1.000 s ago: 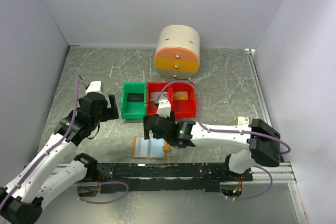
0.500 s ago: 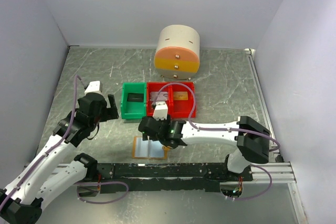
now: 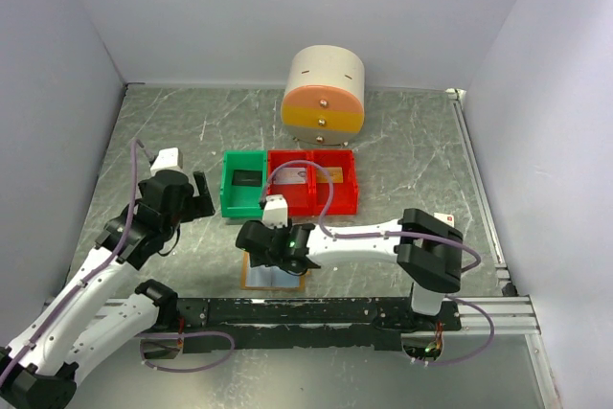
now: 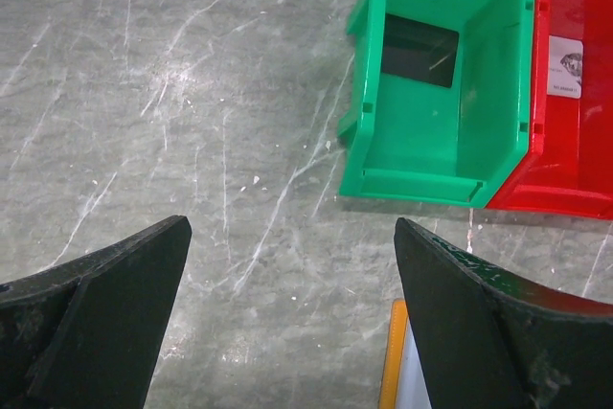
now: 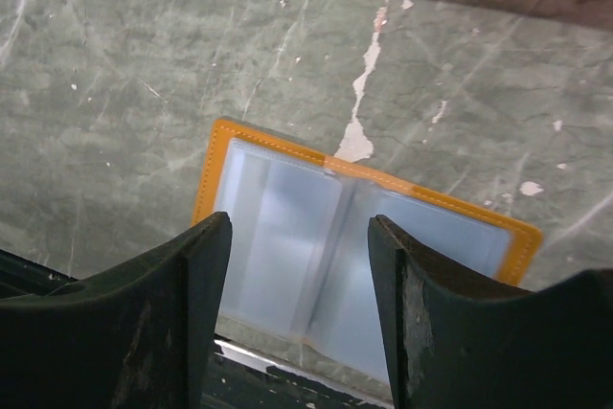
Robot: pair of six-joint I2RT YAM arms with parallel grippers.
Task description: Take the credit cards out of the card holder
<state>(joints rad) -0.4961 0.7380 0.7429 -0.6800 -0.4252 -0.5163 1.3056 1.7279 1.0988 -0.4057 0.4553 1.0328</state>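
Orange-rimmed and pale blue inside, the holder (image 5: 287, 237) is lying spread open and flat on the grey veined tabletop (image 3: 412, 150), close to its near edge and just in front of the bins. The right gripper (image 5: 297, 227) is hanging directly over it. Its jaws are standing partly apart with the holder's centre fold showing in the gap, and they are gripping nothing. I cannot tell whether the fingertips are touching the pockets or whether any card is sitting inside them. The left gripper (image 4: 292, 227) is hovering over bare tabletop to the left of the green bin (image 4: 441, 179), with its jaws spread wide and empty. A dark flat rectangle (image 4: 420, 50) is lying on the floor of that bin. The red bin (image 3: 316, 206) is standing right against the green one. A grey card (image 4: 570, 66) is resting in the half nearer the green bin, and a gold card (image 3: 330, 175) is resting in the other half. The right arm's lilac cable (image 3: 321, 200) is looping across above the red bin. At the back of the tabletop, right behind the red bin, a cream and orange drum cabinet (image 3: 324, 93) is standing.
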